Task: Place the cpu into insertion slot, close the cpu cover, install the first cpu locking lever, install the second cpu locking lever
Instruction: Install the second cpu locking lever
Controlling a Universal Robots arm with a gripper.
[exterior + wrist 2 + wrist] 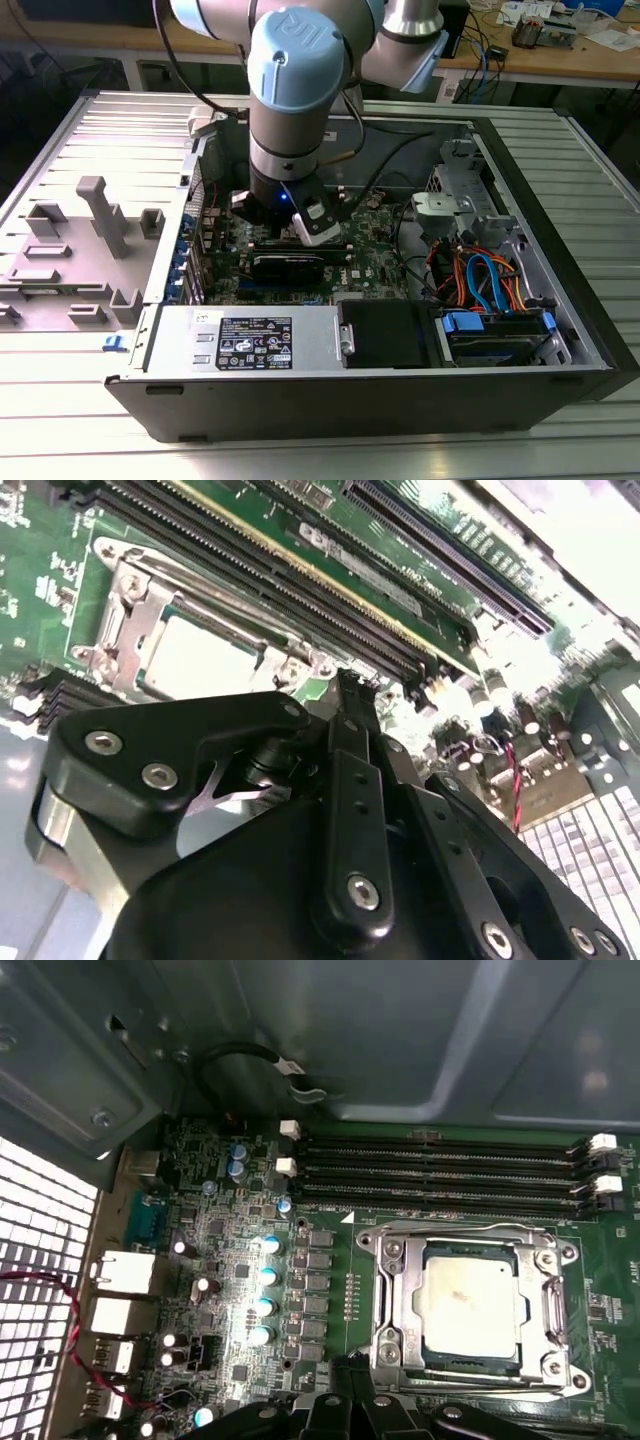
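Note:
The cpu (pixel 468 1305), a dull silver square, lies in the insertion slot (pixel 432 1358) on the green board. The cpu cover (pixel 396 1300), a silver frame, lies flat over it, and the chip shows through its window. Thin wire levers (pixel 470 1228) run along two sides of the frame. In the second wrist view the cpu (pixel 200 660) and the cover (pixel 125 605) sit just beyond my black gripper (pixel 355 690), which hovers close above the board beside the socket. In the exterior view the gripper (pixel 300 225) reaches down into the open computer case under the blue-capped wrist.
Long black memory slots (pixel 440 1170) run beside the socket. Rows of capacitors (pixel 265 1290) stand nearby. A black card (pixel 288 265), a power supply (pixel 250 340) and a drive bay with blue and orange cables (pixel 490 285) crowd the case. A grey fixture plate (pixel 80 250) lies outside at the exterior view's left.

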